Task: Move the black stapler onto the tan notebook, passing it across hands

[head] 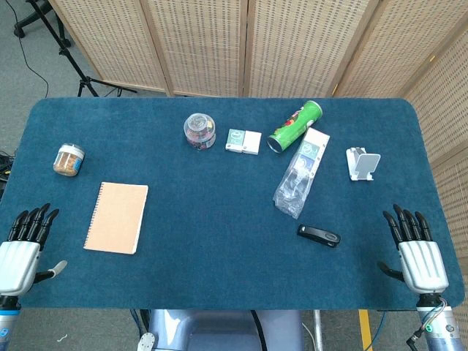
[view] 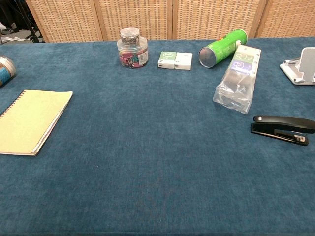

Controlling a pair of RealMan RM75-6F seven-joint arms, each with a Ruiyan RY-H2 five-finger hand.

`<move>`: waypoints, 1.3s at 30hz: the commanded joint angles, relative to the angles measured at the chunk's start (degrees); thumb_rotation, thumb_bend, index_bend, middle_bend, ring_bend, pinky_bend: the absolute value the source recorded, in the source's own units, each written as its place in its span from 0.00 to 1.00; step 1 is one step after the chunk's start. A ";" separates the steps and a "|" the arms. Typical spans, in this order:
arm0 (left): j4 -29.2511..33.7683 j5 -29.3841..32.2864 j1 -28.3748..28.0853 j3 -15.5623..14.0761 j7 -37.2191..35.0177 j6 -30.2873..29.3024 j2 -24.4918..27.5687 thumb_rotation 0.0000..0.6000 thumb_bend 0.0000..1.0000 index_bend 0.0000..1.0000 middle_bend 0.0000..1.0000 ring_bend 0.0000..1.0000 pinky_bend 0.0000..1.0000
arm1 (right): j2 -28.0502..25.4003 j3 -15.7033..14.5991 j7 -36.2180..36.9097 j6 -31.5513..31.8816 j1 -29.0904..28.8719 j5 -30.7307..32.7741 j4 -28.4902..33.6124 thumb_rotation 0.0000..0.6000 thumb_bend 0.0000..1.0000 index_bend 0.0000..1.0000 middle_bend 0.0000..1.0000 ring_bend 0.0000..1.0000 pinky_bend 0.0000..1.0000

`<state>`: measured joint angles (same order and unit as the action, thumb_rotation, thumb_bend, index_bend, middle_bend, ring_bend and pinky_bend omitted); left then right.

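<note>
The black stapler (head: 318,235) (view: 281,129) lies flat on the blue table at the right front. The tan spiral notebook (head: 116,217) (view: 30,120) lies flat at the left front. My right hand (head: 415,250) hovers over the right table edge, fingers extended and apart, holding nothing, a short way right of the stapler. My left hand (head: 23,245) hovers over the left edge, fingers extended, empty, left of the notebook. Neither hand shows in the chest view.
A clear plastic packet (head: 300,173) lies just behind the stapler. Further back are a green tube can (head: 295,126), a small white-green box (head: 243,141), a jar of clips (head: 199,131) and a white stand (head: 362,162). A small jar (head: 69,159) lies on its side at the left.
</note>
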<state>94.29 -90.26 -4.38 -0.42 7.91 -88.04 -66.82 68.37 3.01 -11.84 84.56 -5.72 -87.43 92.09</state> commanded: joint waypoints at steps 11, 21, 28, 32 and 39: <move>0.32 0.04 0.39 0.71 -2.32 -0.90 1.01 1.00 0.00 0.00 0.00 0.00 0.00 | 1.54 -0.86 -1.02 -3.62 -1.71 -0.27 -0.37 1.00 0.00 0.03 0.00 0.00 0.00; 0.31 2.98 -0.38 1.87 -1.00 1.44 0.50 1.00 0.00 0.00 0.00 0.00 0.00 | 4.92 2.65 -1.80 -15.57 -11.75 0.14 0.29 1.00 0.00 0.11 0.01 0.00 0.02; 0.30 4.21 -0.82 2.04 -0.45 2.94 0.70 1.00 0.00 0.00 0.00 0.00 0.00 | 11.81 4.75 -7.62 -22.32 -16.62 6.32 -4.18 1.00 0.05 0.22 0.13 0.06 0.17; 0.54 4.80 -0.98 2.22 -0.97 3.51 1.28 1.00 0.00 0.00 0.00 0.00 0.00 | 15.51 4.77 -10.72 -24.53 -17.79 10.64 -7.22 1.00 0.11 0.26 0.16 0.11 0.19; 0.75 4.82 -0.89 2.39 -2.54 3.32 1.99 1.00 0.00 0.00 0.00 0.00 0.00 | 18.15 4.40 -11.67 -24.20 -18.18 12.87 -11.20 1.00 0.31 0.38 0.36 0.34 0.29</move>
<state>95.02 -85.43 -5.26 1.97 5.39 -84.73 -64.84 86.09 7.53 -23.54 60.32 -23.75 -74.85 81.44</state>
